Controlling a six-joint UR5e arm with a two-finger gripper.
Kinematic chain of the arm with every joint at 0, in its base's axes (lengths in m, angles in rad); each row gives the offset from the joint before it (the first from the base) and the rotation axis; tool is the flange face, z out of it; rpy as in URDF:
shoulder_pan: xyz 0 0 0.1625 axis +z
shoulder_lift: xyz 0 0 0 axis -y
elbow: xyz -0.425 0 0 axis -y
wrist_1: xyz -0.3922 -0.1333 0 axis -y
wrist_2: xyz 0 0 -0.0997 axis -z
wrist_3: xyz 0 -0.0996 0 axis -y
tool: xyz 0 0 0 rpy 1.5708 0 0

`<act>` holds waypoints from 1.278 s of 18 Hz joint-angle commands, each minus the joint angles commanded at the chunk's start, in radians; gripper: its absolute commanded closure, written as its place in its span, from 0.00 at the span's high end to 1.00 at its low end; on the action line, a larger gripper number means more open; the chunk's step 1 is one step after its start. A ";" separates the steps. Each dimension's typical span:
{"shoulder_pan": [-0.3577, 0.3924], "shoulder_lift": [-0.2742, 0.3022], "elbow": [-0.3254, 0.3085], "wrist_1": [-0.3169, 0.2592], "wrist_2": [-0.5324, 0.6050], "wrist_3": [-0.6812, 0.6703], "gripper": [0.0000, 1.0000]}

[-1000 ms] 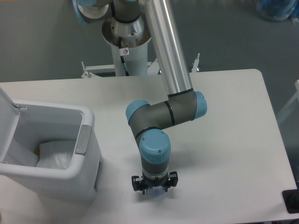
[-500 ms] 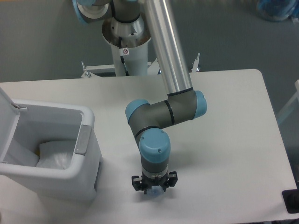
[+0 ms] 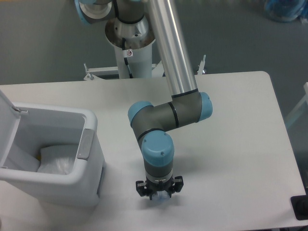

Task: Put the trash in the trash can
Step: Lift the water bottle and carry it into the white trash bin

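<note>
**Trash: pouch binned, bottle under the pincer**

Trash can (image 3: 72, 183) sits at the far left of the surface (image 3: 240, 144), lid hinged back and open, grey latch strip (image 3: 86, 143) on the rim nearest the arm. Open top makes it ready for a drop from above. White pouch (image 3: 57, 159) lies flat inside on the bottom, so one of the two items looks done.

Moving right: arm elbow folds down over the middle of the surface, wrist pointing straight down, which suits a top grasp on something lying low. Pincer (image 3: 159, 191) is at the front edge region, down close to the surface. A small bluish patch shows just under it, probably the bottle (image 3: 160, 197), mostly hidden by the wrist. The jaws stand partly open, and the fingertips show on either side of it; cannot tell whether they have closed on it from this angle.

Judgement: step in hand is picking the bottle; after that it needs a lift and a carry left over the bin rim. Right side of the surface holds nothing task-related.
</note>
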 joint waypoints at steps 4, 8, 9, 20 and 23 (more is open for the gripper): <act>0.069 0.116 0.063 0.046 -0.011 -0.017 0.62; 0.110 0.225 0.115 0.084 -0.122 -0.069 0.62; 0.113 0.251 0.120 0.098 -0.156 -0.077 0.62; 0.052 0.368 0.195 0.149 -0.342 -0.115 0.62; 0.014 0.385 0.204 0.150 -0.342 -0.115 0.62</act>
